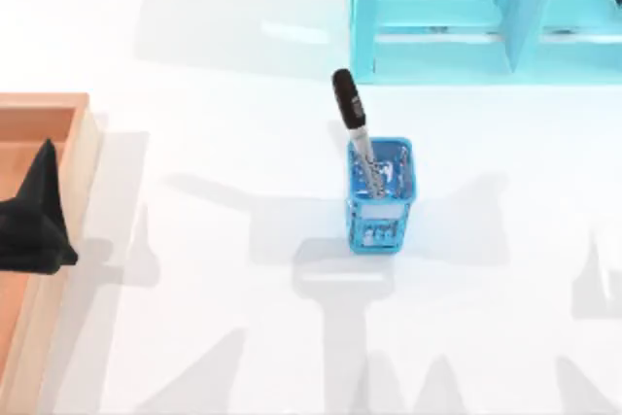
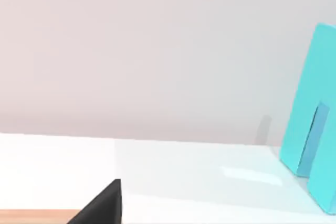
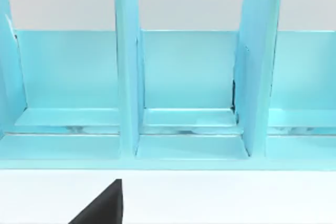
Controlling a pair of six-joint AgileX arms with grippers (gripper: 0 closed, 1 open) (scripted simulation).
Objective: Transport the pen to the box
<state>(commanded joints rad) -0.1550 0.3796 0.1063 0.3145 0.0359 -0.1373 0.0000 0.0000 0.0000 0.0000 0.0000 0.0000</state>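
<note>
Starting out, I see the pen (image 1: 354, 123) standing tilted in the blue holder (image 1: 381, 196) mid-tabletop, well apart from the box (image 1: 80, 143) at the left, where my left end effector (image 1: 39, 216) hovers, its state unclear, so next I must reach over and pinch the black cap.

No readable text, labels, brands, numbers or signs are seen in any view. A small pale marking is visible on the black cap of the pen (image 1: 356, 130), but it cannot be read. The blue mesh holder (image 1: 380, 195), the wooden box (image 1: 76, 148) and the cyan shelf unit (image 1: 457, 17) are plain, with nothing printed that can be made out. The white table (image 1: 214, 240) carries only shadows.
</note>
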